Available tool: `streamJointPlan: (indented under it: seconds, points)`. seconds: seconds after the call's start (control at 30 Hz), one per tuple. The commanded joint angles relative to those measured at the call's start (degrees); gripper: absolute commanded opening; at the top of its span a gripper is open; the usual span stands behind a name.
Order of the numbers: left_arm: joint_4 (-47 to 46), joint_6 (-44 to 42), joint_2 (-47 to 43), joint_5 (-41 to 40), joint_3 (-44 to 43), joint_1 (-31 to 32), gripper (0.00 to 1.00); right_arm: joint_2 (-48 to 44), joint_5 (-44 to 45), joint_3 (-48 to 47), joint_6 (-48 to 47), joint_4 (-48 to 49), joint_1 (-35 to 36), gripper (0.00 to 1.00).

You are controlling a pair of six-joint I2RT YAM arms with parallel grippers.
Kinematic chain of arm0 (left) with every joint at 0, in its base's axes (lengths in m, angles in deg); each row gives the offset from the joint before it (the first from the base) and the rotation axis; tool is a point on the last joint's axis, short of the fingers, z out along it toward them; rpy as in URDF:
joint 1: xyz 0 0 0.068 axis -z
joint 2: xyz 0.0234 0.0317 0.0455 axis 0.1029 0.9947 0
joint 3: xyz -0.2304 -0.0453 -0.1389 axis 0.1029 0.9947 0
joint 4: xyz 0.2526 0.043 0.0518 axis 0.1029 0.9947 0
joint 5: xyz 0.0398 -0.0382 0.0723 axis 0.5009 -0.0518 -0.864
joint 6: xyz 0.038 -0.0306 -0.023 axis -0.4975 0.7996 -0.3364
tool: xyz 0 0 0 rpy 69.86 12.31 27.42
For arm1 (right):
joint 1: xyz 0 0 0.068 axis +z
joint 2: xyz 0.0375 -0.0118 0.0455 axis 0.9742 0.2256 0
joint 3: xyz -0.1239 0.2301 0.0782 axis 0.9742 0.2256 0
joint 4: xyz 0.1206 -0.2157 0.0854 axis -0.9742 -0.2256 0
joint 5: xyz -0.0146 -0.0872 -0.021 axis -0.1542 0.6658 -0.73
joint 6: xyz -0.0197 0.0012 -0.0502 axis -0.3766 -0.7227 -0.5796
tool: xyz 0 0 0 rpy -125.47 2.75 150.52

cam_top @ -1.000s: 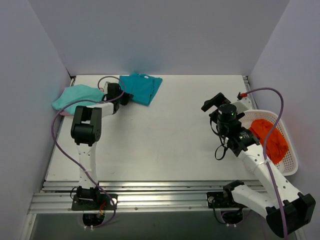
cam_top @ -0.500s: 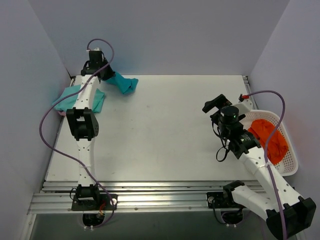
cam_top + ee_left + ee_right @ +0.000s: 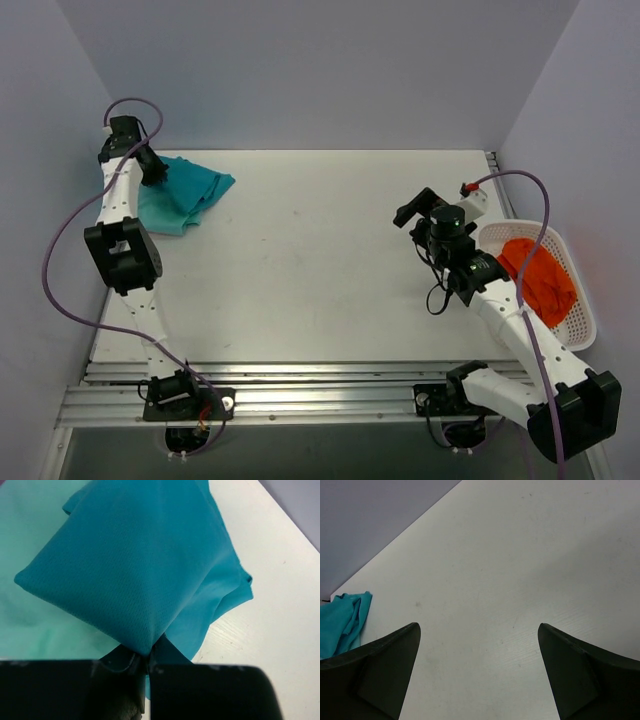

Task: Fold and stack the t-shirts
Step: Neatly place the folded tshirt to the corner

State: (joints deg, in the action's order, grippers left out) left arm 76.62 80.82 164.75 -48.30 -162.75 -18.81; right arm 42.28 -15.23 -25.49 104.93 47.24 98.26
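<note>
Two arms share the scene. The left gripper (image 3: pixel 147 666) is at the far left corner, its fingers pinched tight on a fold of the deep teal t-shirt (image 3: pixel 135 570). The shirt spreads out from that pinch like a tent. Part of it lies over the paler mint-turquoise t-shirt (image 3: pixel 30 605), and one edge spills onto the bare table beside it. The right gripper (image 3: pixel 477 627) hovers on the right side, well apart from both shirts, its fingers spread wide with nothing between them. Beneath everything is a plain white table (image 3: pixel 320 280) with a faint wood grain. Pale lavender-grey walls (image 3: pixel 330 70) close it in at the back and on both sides. Metal rails (image 3: pixel 320 385) run along the near edge, where the arm bases are bolted. A white slatted basket (image 3: pixel 585 322) sits at the table's right edge, just beside the right arm, and holds a crumpled orange cloth (image 3: pixel 535 275).
</note>
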Motion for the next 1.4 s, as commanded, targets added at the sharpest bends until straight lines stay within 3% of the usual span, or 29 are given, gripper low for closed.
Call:
streamJointPlan:
  seconds: [0.0, 0.27, 0.37, 0.4, 0.43, 0.5, 0.53, 0.67, 0.77, 0.9, 1.03, 1.2, 1.37]
  points:
    - [-3.07, -2.13, -10.48, -3.91, 3.14, 0.52, 0.02, 0.87, -1.48, -0.67, -1.09, 3.02, -0.21, 1.00]
    - [-8.07, -0.37, -20.94, -6.73, 19.99, -3.35, 0.02, 2.72, -2.10, -0.14, -1.00, 4.18, 0.58, 1.00]
    - [-8.26, 1.38, -21.39, -7.18, 22.22, -6.07, 0.18, 2.90, -1.66, 0.04, -1.09, 4.26, 1.02, 1.00]
    - [-8.17, 1.91, -21.13, -7.00, 23.27, -6.60, 0.36, 2.81, -1.48, 0.13, -1.09, 4.26, 1.02, 1.00]
    - [-8.17, 2.96, -20.17, -6.65, 23.89, -7.82, 0.48, 2.98, -1.22, 0.13, -1.18, 4.35, 1.11, 1.00]
    - [-8.70, 4.02, -18.76, -5.25, 25.81, -9.06, 0.88, 3.33, -1.04, -0.14, -1.18, 4.26, 1.20, 1.00]
    - [-8.87, 4.81, -17.10, -4.37, 26.44, -10.46, 0.94, 3.51, -0.96, -0.05, -1.18, 4.44, 1.29, 1.00]
    - [-11.15, 6.92, -13.92, 0.46, 29.07, -13.45, 0.94, 4.74, -0.08, 0.13, -0.74, 5.05, 2.25, 1.00]
    - [-17.27, 7.10, -17.94, 3.55, 33.54, -12.85, 0.94, 4.92, 2.02, -0.40, -0.39, 4.62, 3.83, 1.00]
    - [-25.57, 5.87, -31.29, -0.92, 45.41, -10.13, 0.94, 3.34, 7.56, -0.49, -0.39, 2.86, 6.64, 1.00]
    - [-25.57, 3.59, -47.53, -7.86, 53.41, -7.05, 0.94, 1.84, 10.73, 0.91, -0.30, 2.24, 8.41, 1.00]
    - [-24.17, 2.88, -66.16, -9.11, 64.21, -5.47, 0.94, 0.44, 11.35, 1.53, 0.14, -0.65, 9.02, 1.00]
    - [-21.44, 1.39, -77.45, -14.12, 69.59, 3.14, 0.94, -3.16, 12.14, 3.02, 0.23, -2.15, 9.55, 1.00]
